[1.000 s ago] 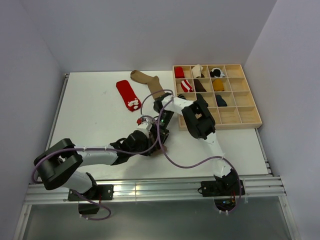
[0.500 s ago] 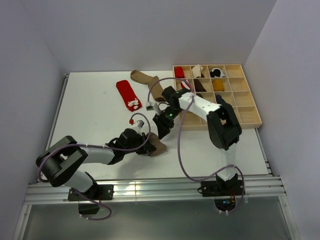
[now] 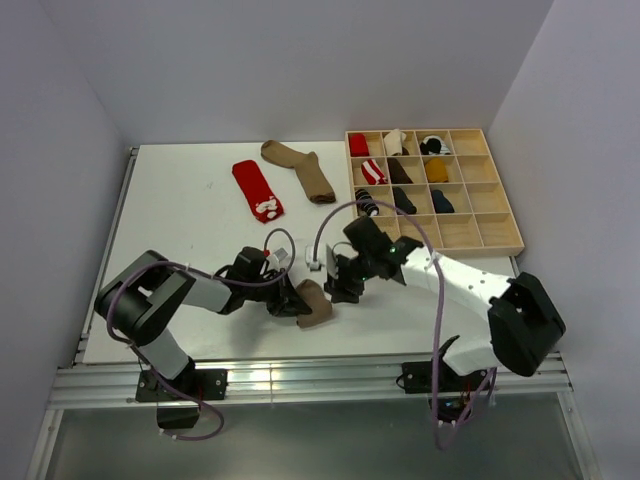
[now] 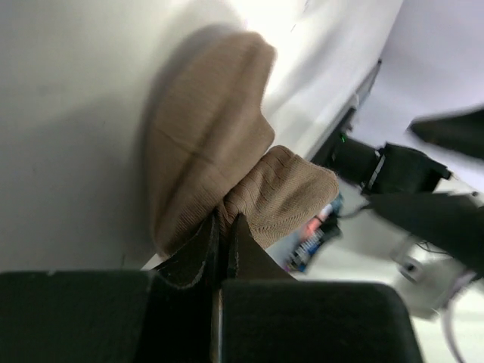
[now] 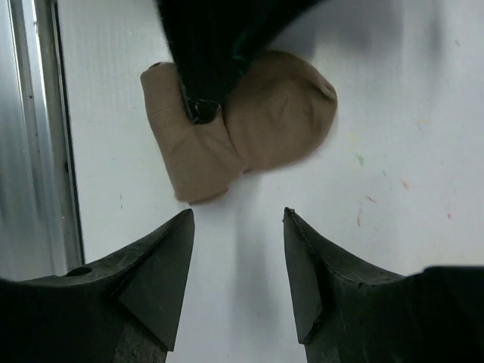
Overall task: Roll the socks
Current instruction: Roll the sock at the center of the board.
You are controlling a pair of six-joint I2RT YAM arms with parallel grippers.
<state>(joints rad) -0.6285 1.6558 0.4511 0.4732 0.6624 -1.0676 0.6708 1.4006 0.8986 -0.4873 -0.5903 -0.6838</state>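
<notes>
A plain brown sock [image 3: 316, 304], folded into a short bundle, lies on the white table near the front edge. My left gripper [image 3: 297, 298] is shut on a fold of it; the left wrist view shows the jaws [image 4: 225, 221] pinching the sock [image 4: 204, 144]. My right gripper [image 3: 337, 290] is open and empty just right of the bundle. In the right wrist view its fingers [image 5: 238, 215] stand apart just short of the sock [image 5: 265, 121]. A red sock with a white motif [image 3: 257, 189] and another brown sock [image 3: 300, 168] lie flat at the back.
A wooden compartment tray [image 3: 495, 205] at the back right holds several rolled socks. The table's metal front rail [image 3: 300, 375] runs close to the bundle and shows in the right wrist view [image 5: 30, 136]. Grey walls stand left and right.
My right gripper has risen a little and turned and now sits open beside the bundle. My left gripper has kept its hold on the sock, shifting slightly.
</notes>
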